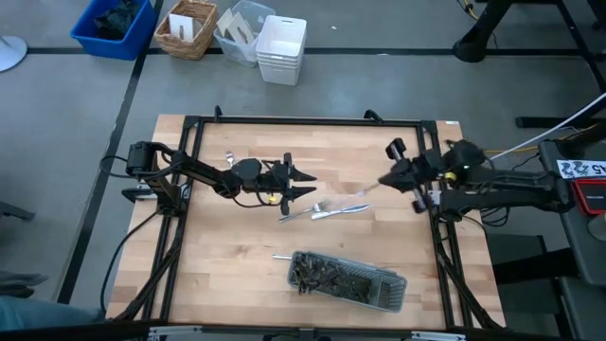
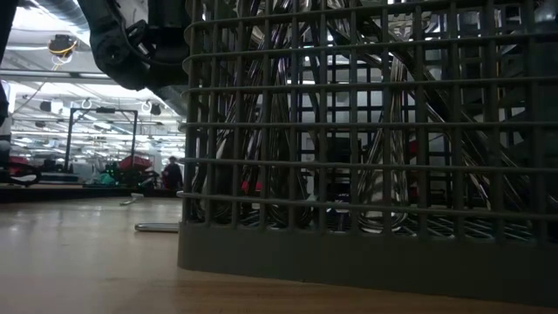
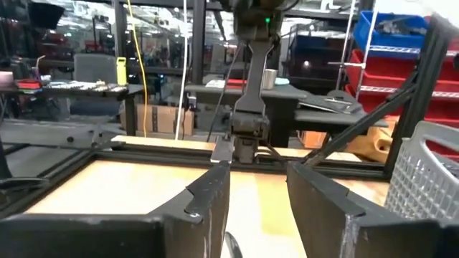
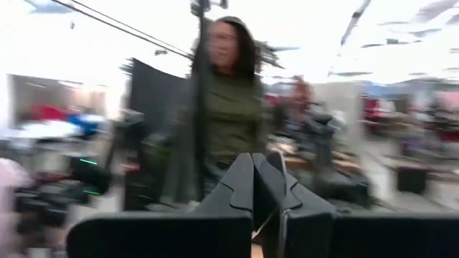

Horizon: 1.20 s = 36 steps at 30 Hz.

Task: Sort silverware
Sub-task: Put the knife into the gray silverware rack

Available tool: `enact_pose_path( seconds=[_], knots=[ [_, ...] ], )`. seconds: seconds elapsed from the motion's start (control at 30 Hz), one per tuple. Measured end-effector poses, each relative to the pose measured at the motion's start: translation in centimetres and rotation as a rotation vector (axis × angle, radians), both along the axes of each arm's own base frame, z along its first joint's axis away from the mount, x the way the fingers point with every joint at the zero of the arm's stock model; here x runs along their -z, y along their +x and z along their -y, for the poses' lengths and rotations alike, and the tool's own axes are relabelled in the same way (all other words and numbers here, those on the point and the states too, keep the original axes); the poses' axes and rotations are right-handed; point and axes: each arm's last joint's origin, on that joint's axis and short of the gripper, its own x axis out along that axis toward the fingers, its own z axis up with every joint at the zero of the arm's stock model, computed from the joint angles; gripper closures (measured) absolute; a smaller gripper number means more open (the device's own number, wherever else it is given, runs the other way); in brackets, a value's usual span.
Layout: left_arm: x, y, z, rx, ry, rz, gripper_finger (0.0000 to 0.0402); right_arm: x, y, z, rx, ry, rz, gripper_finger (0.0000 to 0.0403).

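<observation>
- Only the high view shows three loose silverware (image 1: 322, 210) pieces beside the open left gripper (image 1: 305, 183)
- Right gripper (image 4: 269, 179): closed; a person (image 4: 231, 107) behind

Overhead camera covers the whole table (image 1: 237, 246); the tabletop-level camera sits close against the mesh tray (image 2: 366, 174).

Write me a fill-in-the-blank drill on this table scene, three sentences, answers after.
1. The left tool has its fingers ____.
2. The right tool is ____.
3. Most of the silverware sits inside the mesh ____, near the table's front edge.

Missing words: open; shut; tray
</observation>
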Motion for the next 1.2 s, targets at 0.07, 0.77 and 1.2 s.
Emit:
enact_pose_path(
  seconds=[0.07,0.77,1.2],
  knots=[
    [-0.1,0.0,0.0,0.002,-0.021,0.006,0.027,-0.9,-0.5,-0.3,-0.094,0.009,0.016,0.0402],
    [-0.1,0.0,0.0,0.007,-0.085,0.008,0.027,0.0,2.1,-3.8,-0.732,0.012,-0.245,0.0403],
    [-0.1,0.0,0.0,0.008,-0.087,0.008,0.027,3.2,4.5,-7.2,-0.807,-0.11,-0.314,0.0403]
  ],
)
